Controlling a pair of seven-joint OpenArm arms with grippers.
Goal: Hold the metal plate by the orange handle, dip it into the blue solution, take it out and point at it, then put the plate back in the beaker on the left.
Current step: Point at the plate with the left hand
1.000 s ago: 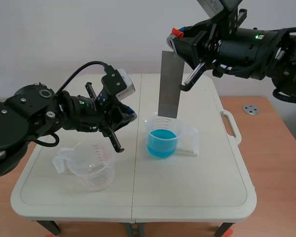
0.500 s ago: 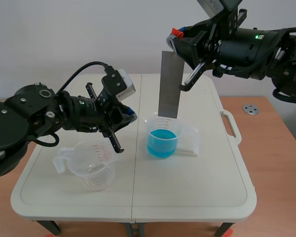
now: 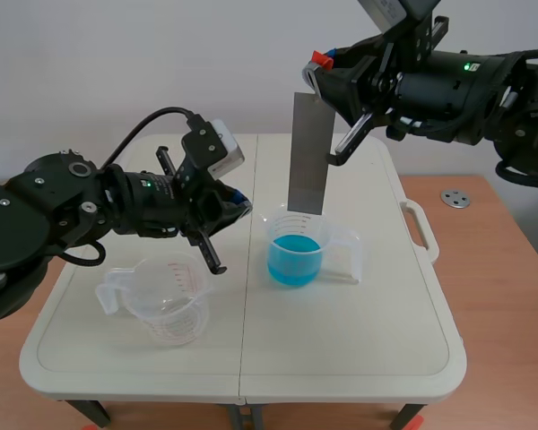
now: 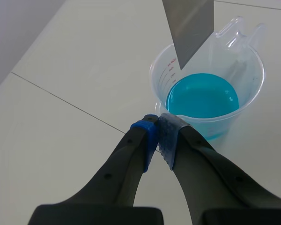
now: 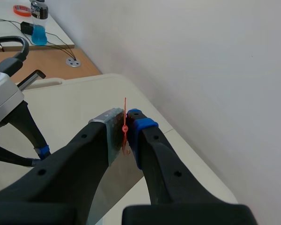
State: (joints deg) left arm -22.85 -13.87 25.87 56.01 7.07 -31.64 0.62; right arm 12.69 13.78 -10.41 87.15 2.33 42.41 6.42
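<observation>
The right pincer is clamping the orange handle of the metal plate, fingers pressed on it. The plate is hanging upright over the beaker of blue solution, which is sitting near the middle of the desk; its lower edge is hovering about level with the rim, clear of the liquid. The left pincer is fully closed on nothing, pads touching, and is pointing toward that beaker. An empty beaker is standing near the desk's front left corner.
</observation>
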